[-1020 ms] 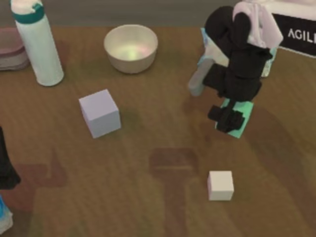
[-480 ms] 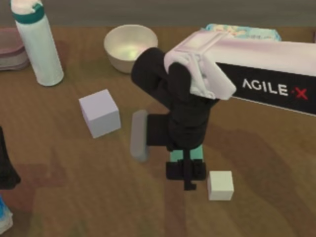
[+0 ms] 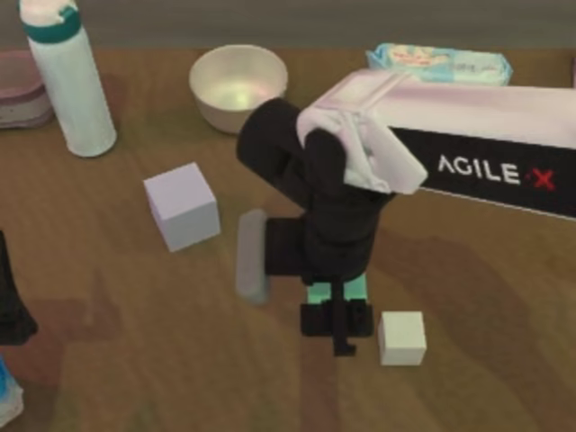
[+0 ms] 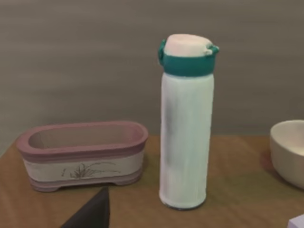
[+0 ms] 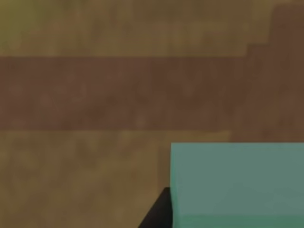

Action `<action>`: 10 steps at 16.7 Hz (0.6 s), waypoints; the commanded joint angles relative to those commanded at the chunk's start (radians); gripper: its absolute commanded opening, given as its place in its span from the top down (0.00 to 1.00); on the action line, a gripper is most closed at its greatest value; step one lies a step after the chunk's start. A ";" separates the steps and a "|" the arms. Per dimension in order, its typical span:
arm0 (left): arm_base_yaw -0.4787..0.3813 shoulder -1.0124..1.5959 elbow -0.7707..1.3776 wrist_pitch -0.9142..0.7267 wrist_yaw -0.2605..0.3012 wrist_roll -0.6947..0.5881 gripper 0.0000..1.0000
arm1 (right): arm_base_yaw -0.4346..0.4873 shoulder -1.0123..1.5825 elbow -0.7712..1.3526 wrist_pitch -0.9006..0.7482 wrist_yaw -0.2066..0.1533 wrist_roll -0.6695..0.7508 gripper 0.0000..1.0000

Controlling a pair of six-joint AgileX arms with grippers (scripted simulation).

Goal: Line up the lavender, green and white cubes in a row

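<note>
The right tool [image 3: 337, 317] apparently grips one green cube [image 3: 337, 291], beside one white cube [image 3: 401, 337].

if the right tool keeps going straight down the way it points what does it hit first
Most likely the table: the right tool points down, holding the green cube, with bare wood beneath. The white cube sits just beside it; height is unclear.

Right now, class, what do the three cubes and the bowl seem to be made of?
The lavender cube, green cube and white cube look like plain matte plastic or painted wood: flat colour, no shine, no grain. The bowl looks like glazed ceramic, cream with a soft sheen inside, though plastic is possible. The green cube is in the right gripper.
</note>
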 joint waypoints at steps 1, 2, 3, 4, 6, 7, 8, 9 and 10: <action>0.000 0.000 0.000 0.000 0.000 0.000 0.00 | 0.001 0.010 -0.021 0.033 0.000 -0.001 1.00; 0.000 0.000 0.000 0.000 0.000 0.000 0.00 | 0.002 0.022 -0.044 0.071 0.000 -0.002 1.00; 0.000 0.000 0.000 0.000 0.000 0.000 0.00 | 0.002 0.035 -0.069 0.112 0.000 -0.002 1.00; 0.000 0.000 0.000 0.000 0.000 0.000 0.00 | 0.002 0.047 -0.093 0.149 0.000 -0.002 1.00; 0.000 0.000 0.000 0.000 0.000 0.000 0.00 | 0.002 0.066 -0.127 0.196 0.001 -0.002 1.00; 0.000 0.000 0.000 0.000 0.000 0.000 0.00 | 0.002 0.070 -0.132 0.203 0.001 -0.003 1.00; 0.000 0.000 0.000 0.000 0.000 0.000 0.00 | 0.002 0.070 -0.132 0.203 0.001 -0.003 1.00; 0.000 0.000 0.000 0.000 0.000 0.000 0.00 | 0.002 0.070 -0.132 0.203 0.001 -0.003 1.00; 0.000 0.000 0.000 0.000 0.000 0.000 0.00 | 0.002 0.070 -0.132 0.203 0.001 -0.003 1.00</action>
